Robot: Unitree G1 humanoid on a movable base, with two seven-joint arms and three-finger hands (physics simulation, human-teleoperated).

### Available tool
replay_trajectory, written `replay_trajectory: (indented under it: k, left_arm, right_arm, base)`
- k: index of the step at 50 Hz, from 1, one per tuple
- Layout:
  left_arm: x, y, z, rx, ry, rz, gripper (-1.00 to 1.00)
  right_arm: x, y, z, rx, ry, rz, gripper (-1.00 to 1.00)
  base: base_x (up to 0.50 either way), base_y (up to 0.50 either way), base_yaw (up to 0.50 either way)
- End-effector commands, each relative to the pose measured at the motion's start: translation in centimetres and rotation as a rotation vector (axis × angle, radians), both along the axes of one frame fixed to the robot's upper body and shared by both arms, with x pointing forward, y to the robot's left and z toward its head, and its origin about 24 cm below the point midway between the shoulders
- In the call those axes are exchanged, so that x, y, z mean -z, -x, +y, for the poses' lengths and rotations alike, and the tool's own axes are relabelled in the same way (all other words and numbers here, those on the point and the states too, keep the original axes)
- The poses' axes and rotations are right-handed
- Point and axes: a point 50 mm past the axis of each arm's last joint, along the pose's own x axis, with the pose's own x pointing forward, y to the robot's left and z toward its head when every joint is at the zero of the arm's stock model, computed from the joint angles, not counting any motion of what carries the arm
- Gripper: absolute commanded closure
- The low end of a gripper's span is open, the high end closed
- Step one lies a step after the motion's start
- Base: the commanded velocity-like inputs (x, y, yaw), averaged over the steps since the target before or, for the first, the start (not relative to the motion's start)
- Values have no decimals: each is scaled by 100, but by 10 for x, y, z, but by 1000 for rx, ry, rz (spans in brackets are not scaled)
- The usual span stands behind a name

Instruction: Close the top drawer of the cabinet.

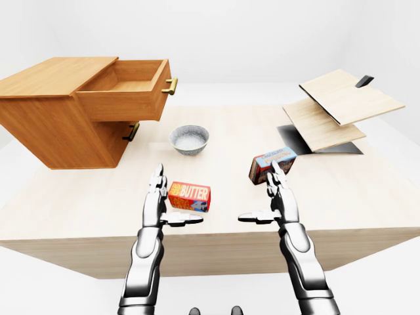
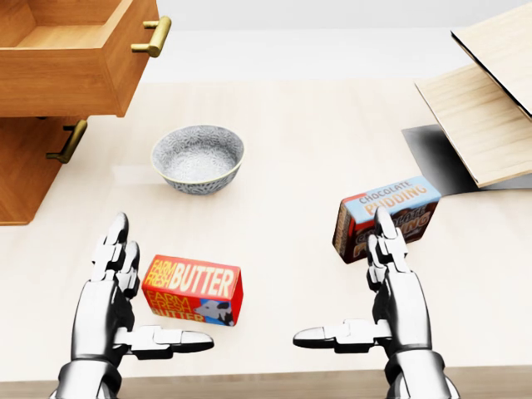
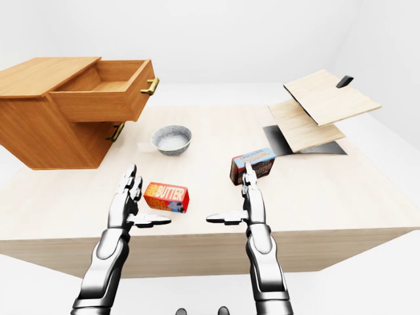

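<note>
Hands first: the left hand (image 2: pixel 116 295) and the right hand (image 2: pixel 391 295) are both held up over the near edge of the table (image 2: pixel 316 125), at about 7 and 5 o'clock in the head view. Both are released and hold nothing. The fingers point up and the thumbs stick out sideways toward each other.

The butter box (image 2: pixel 193 289) lies flat just beside the left hand, at its 3 o'clock. The pudding box (image 2: pixel 386 214) sits by the tips of the right hand's fingers; whether they touch it, I cannot tell.

The cabinet (image 1: pixel 46 111) stands at 10 o'clock in the left-eye view, well apart from both hands. Its top drawer (image 1: pixel 125 88) is pulled far out, and nothing can be seen inside it. The drawer below looks pushed in.

The bowl (image 2: pixel 198 158) sits at 12 o'clock from the butter box and looks to have nothing in it. Wooden boards (image 1: pixel 341 105) lie at 2 o'clock.
</note>
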Motion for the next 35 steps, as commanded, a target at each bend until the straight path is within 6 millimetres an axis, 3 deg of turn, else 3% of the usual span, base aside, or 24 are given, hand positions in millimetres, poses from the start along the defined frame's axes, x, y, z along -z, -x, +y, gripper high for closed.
replay_trajectory:
  k: [1, 16, 28, 35]
  left_arm:
    - [-4, 1, 7, -3, -5, -10, -100]
    - [-9, 1, 7, -2, -8, -28, -100]
    - [-28, 4, 9, 6, -29, -95, -100]
    - [-36, 5, 12, 2, -26, -117, -100]
  right_arm:
    - [-7, 2, -8, 3, 17, -7, -100]
    - [-13, 3, -8, -1, 31, -23, -100]
    - [-23, -1, -9, 2, 48, -46, -100]
    - [-39, 0, -7, 2, 50, -113, -100]
  base:
    - [0, 0, 0]
    - [0, 0, 0]
    - [0, 0, 0]
    - [0, 0, 0]
